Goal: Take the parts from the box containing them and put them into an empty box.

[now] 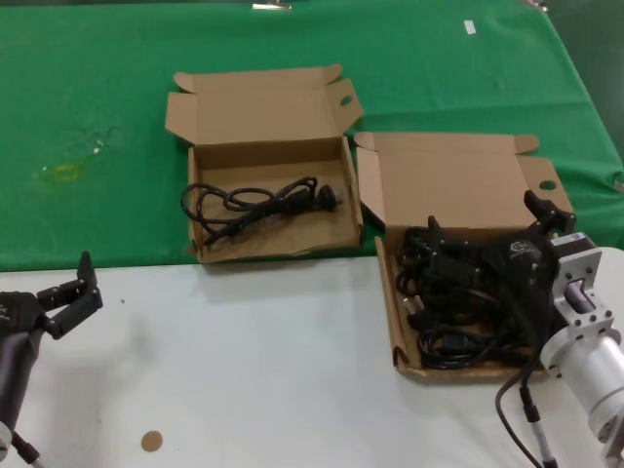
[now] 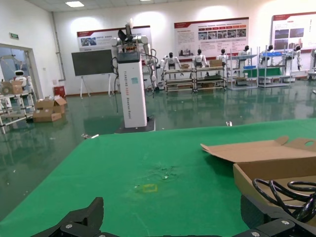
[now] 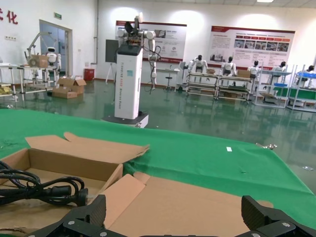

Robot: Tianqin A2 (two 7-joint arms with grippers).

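Here, a heap of black cords packed in the right-hand box, its lid thrown back onto the green cloth and showing a small round hole in the side flap; box half on the cloth, half on the white tabletop. Just to its left, touching or nearly so at the corner, the second box, lid open, oval hole in its flap; inside, a single looped cord lying flat on the bottom, plug toward the right wall. Over the full box, the right gripper, fingers spread wide, one tip near the lid's flap, the other above the pile; nothing between them; whether touching the cords, cannot tell. Well apart, at the near left edge of the white top, the left gripper, fingers parted and empty, held above the surface. Close to it on the white surface, a small brown disc. Beyond the table, in both wrist views, a hall with a white robot stand and shelving.
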